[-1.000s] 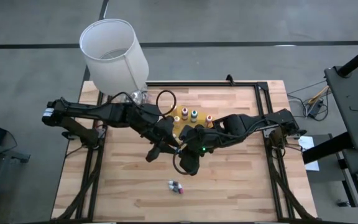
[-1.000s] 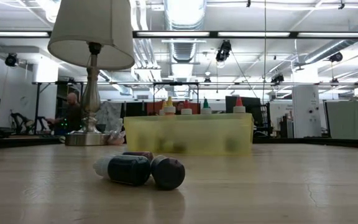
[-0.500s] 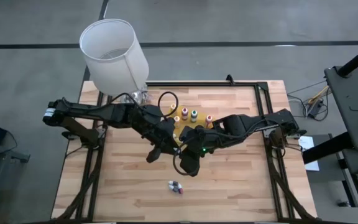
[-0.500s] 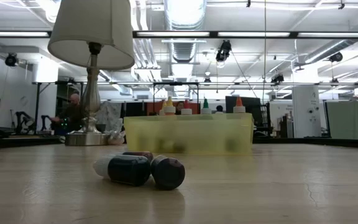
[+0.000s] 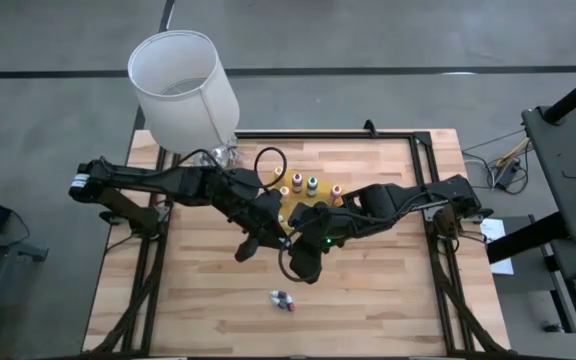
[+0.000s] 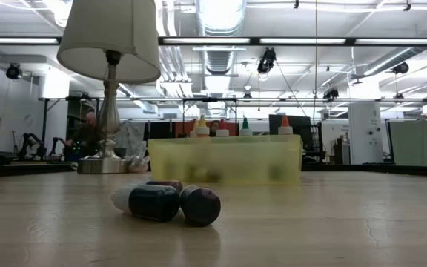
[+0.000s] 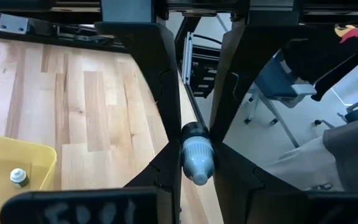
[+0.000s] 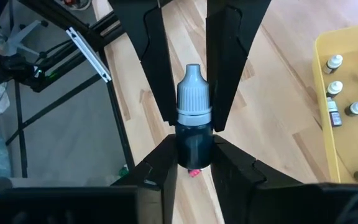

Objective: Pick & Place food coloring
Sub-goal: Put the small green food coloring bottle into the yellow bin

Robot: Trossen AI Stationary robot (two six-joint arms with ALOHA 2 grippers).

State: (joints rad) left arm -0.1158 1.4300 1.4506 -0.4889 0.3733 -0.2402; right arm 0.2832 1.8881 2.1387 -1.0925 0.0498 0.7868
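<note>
- The left gripper (image 7: 196,140) is clamped on a small dark dropper bottle (image 7: 196,152); the pale grey cap points toward the wrist camera, and the two dark fingers (image 7: 163,93) press on it from both sides.
- The right gripper (image 8: 192,112) is likewise closed on the same dark bottle (image 8: 193,134), its pale pointed cap standing out between the fingers (image 8: 229,62).
- In the high view both grippers meet over the middle of the table (image 5: 388,290), just in front of the yellow tray (image 5: 290,205); the left arm (image 5: 168,182) comes in from the left edge, the right arm (image 5: 408,200) from the right edge.
- The tray sits nearer the far edge of the table, and upright squeeze bottles (image 5: 311,184) stand in it in a row, with yellow, red, green and orange tips in the low view.
- More pale-capped vials (image 8: 335,87) stand inside the tray, seen from the right wrist.
- Three loose dark vials (image 6: 166,202) lie on their sides, touching, near the front edge of the table, well apart from the tray.
- A lamp (image 5: 183,85) with a white shade stands at the far left corner.
- A person (image 6: 87,133) is in the room beyond the table, beside the lamp stem in the low view.
</note>
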